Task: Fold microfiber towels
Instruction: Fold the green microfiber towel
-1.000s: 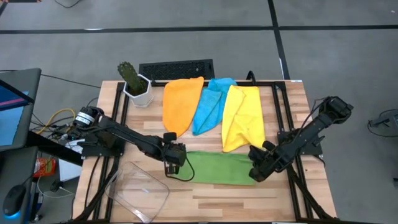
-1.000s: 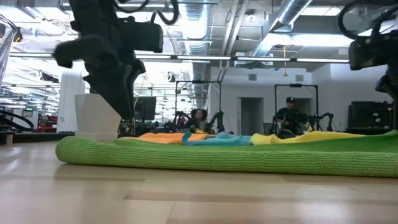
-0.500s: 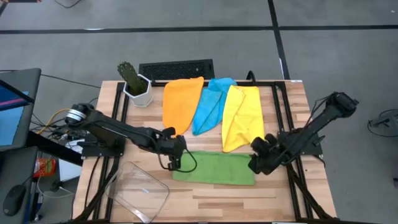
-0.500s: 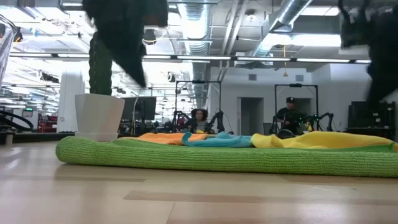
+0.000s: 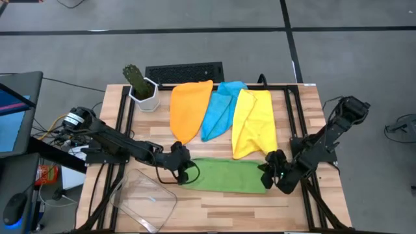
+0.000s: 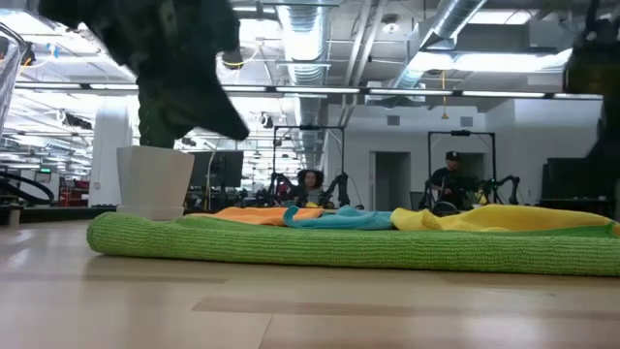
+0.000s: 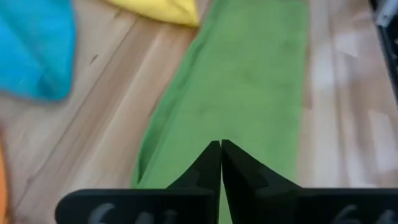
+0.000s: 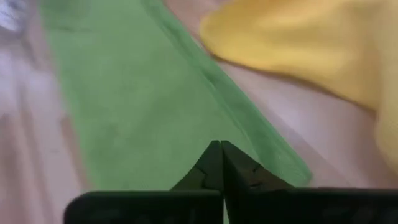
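The green towel [image 5: 225,175] is lying flat in a long strip near the table's [image 5: 260,208] front edge. The left gripper [image 5: 182,170] is at one short end and the right gripper [image 5: 268,170] at the other, both with fingers pressed together over the cloth; can't tell if they've actually pinched any. The orange [image 5: 188,108], light blue [image 5: 218,110] and yellow [image 5: 254,120] towels sit toward the back edge.

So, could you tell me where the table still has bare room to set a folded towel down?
Bare wood runs along the near edge, below the green towel and right of the clear plastic bin. The far half is crowded: orange towel, light blue towel and yellow towel lie side by side, with the cactus at the left corner.
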